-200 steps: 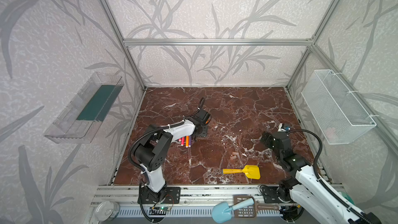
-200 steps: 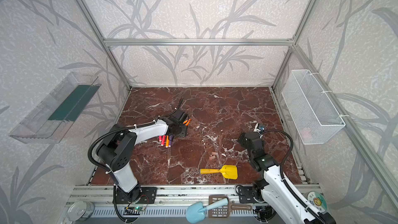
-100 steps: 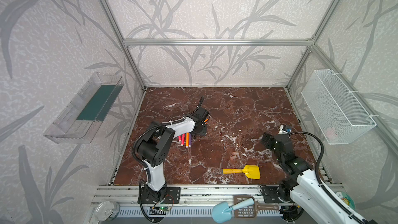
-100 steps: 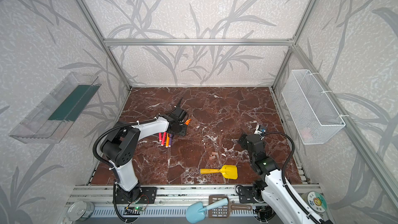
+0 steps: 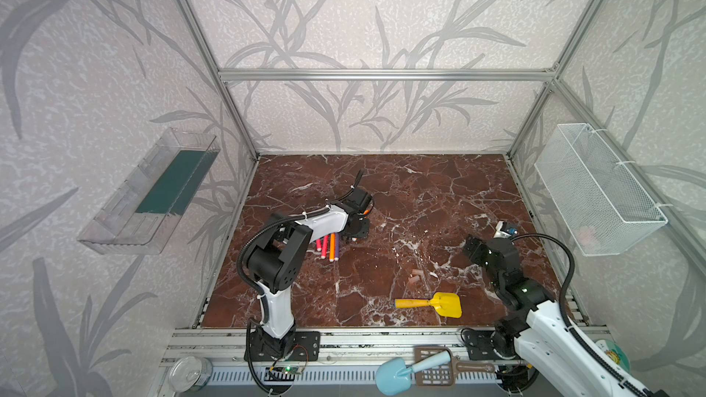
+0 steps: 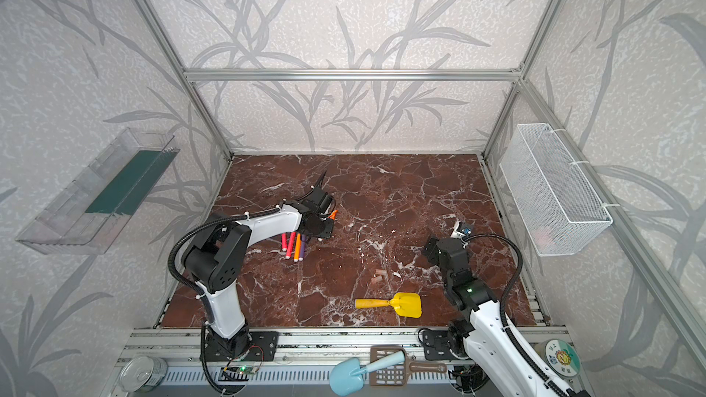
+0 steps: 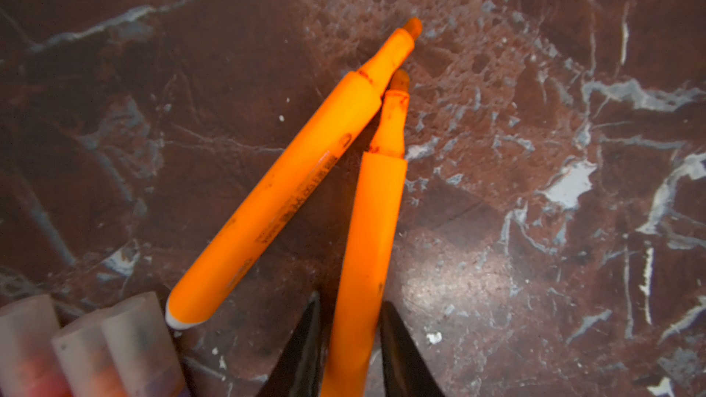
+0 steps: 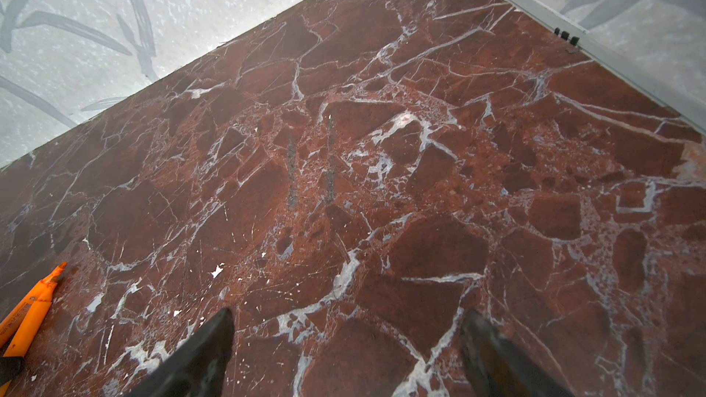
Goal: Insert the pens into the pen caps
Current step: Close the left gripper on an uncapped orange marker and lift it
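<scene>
Because the left gripper was closing on an orange pen lying on the table just beside a second pen, a slow straight lift seemed wise, while the right gripper hung open.

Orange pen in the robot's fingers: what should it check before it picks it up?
1. The orange pen lies between the fingers of the left gripper: ok.
2. Fingers squeezing it firmly: not ok, they are still closing.
3. The second orange pen clear of it: not ok, they seem to touch near the tips.
4. Its tip bare, ready for a cap: ok.
5. Loose pen caps lying on the table: ok.
6. The right gripper open and empty: ok.
</scene>
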Controlling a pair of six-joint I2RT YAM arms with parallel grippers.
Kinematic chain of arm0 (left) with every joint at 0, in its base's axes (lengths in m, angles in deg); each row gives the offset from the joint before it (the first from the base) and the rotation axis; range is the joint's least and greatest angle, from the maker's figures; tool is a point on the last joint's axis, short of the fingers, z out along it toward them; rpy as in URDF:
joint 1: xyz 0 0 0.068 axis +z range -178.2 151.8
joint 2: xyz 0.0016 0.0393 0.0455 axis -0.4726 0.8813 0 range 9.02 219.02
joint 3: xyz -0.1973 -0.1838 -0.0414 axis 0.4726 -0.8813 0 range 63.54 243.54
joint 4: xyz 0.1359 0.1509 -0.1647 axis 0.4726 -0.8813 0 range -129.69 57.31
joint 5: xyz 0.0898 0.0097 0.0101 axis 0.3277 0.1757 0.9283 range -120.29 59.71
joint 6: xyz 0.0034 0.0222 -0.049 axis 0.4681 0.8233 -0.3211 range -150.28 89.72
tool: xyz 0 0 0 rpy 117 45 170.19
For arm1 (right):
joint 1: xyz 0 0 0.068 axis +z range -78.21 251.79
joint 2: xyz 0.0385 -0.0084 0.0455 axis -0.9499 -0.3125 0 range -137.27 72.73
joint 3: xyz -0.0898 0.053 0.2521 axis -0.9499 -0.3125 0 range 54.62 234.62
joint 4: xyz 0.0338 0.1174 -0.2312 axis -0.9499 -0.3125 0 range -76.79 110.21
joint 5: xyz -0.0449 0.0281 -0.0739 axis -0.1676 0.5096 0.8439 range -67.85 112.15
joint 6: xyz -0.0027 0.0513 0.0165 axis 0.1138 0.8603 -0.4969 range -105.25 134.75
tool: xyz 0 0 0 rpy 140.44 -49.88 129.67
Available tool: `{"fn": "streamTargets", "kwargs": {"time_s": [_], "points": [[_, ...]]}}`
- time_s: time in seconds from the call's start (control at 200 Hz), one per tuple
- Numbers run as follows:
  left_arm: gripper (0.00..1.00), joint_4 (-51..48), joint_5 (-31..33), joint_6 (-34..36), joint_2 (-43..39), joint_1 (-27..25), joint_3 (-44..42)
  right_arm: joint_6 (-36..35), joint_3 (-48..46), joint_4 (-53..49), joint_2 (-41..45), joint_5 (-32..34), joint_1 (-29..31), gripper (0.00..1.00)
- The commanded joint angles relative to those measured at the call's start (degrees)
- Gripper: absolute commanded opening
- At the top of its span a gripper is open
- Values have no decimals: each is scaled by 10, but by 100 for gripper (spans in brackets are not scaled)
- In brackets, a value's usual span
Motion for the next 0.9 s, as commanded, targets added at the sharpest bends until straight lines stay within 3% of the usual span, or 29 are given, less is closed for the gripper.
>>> {"fn": "streamTargets", "kwargs": {"time_s": [0.0,0.475,0.67,0.775,0.895], "points": [[23,-25,-17,7,8,-4,3,-3,-6,4,6,-1,-2,91],[12,6,-55,3,-51,-28,-25,8,-7,5,6,-2,-2,90],[10,39,-82,-5,-103,-48,-54,58,8,24,8,-122,2,85],[8,64,-85,-11,-144,-67,-81,111,-1,97,-16,-165,41,84],[6,87,-87,-16,-186,-87,-109,145,9,165,-60,-127,133,84]]}}
